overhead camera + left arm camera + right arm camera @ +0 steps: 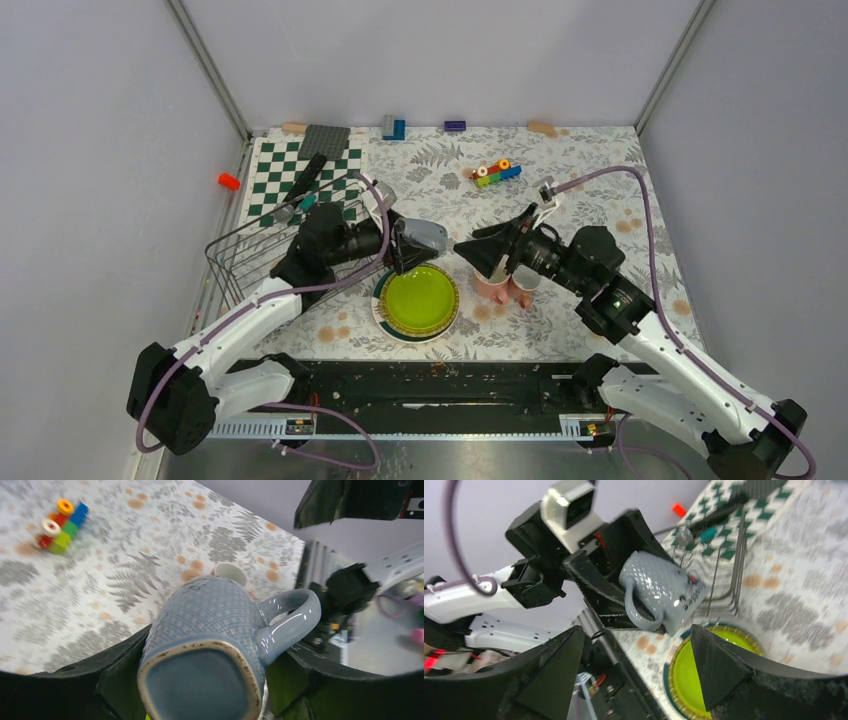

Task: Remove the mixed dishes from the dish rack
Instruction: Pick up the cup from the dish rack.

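My left gripper (412, 240) is shut on a blue-grey patterned mug (427, 236) and holds it on its side high above the far left rim of the plate stack. In the left wrist view the mug (210, 625) fills the space between the fingers. The stack has a lime-green plate (420, 298) on top, then a yellow plate, then a white plate with a dark rim. The black wire dish rack (258, 252) stands to the left. My right gripper (478, 254) is open and empty, over two pink cups (505, 290). The red-patterned bowl is out of view.
A green-and-white chequered board (300, 175) lies behind the rack, with a grey plate and tools on it. Coloured toy bricks (497, 173) sit at the back middle. More bricks line the far edge. A red piece (229, 181) lies off the left edge.
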